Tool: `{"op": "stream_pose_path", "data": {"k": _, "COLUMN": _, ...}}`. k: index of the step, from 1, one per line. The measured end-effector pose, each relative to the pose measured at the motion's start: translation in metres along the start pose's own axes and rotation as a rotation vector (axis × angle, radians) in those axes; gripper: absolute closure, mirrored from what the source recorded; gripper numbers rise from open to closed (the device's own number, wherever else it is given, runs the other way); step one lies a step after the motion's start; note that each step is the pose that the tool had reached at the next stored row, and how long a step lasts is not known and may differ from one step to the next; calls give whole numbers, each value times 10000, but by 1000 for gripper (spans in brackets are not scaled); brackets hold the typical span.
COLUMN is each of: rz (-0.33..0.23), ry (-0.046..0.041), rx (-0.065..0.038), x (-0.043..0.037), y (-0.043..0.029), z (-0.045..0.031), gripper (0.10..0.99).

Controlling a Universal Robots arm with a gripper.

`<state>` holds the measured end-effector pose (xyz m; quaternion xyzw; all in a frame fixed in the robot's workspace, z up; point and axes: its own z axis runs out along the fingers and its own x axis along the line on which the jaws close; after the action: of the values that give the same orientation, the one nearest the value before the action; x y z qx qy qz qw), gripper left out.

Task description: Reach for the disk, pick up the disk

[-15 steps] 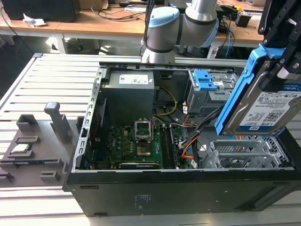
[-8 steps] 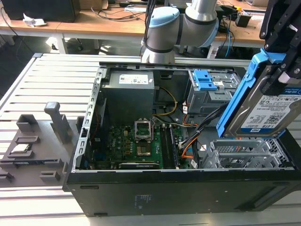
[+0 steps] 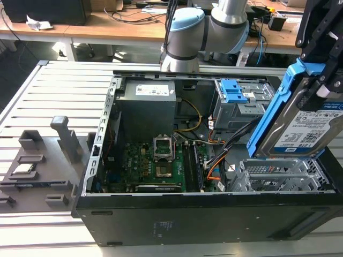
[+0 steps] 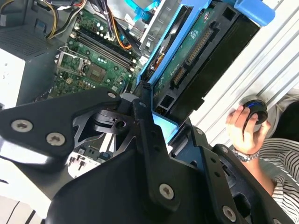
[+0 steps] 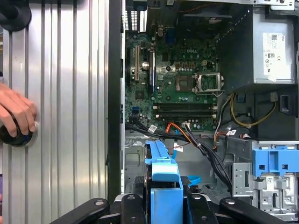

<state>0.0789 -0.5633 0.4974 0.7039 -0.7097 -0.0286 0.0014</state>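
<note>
Jaws of the black gripper [image 3: 316,80] are closed on the disk [image 3: 313,131], a flat silver hard drive with a white-and-blue label and a blue plastic frame along its edges. In the exterior view the disk hangs from the jaws, tilted, with its lower edge just above the grey metal slots at the near corner of the open black computer case [image 3: 161,219].

So the reach looks done, and the pick-up looks done too: the disk seems to be lifted clear of the case and held in the air. I cannot tell if its lowest corner touches the slots.

In the second wrist view the black fingers [image 4: 149,135] press the blue frame of the disk [image 4: 187,51] from both sides. In the first wrist view the blue frame [image 5: 163,177] sticks out from between the jaws, and the green circuit board [image 5: 182,84] lies far below, inside the case.

The big grey and blue arm [image 3: 214,27] bends over the back of the case, and the gripper points down. Beside the jaws, on the ribbed metal desk [image 5: 70,93], a person's hand [image 5: 16,114] rests on a small black round thing.
</note>
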Motion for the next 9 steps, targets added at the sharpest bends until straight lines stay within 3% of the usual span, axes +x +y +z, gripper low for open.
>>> {"op": "stream_pose_path", "data": {"k": 9, "rz": -1, "ry": 0, "rx": -1, "x": 1, "y": -20, "z": 34, "gripper": 718}}
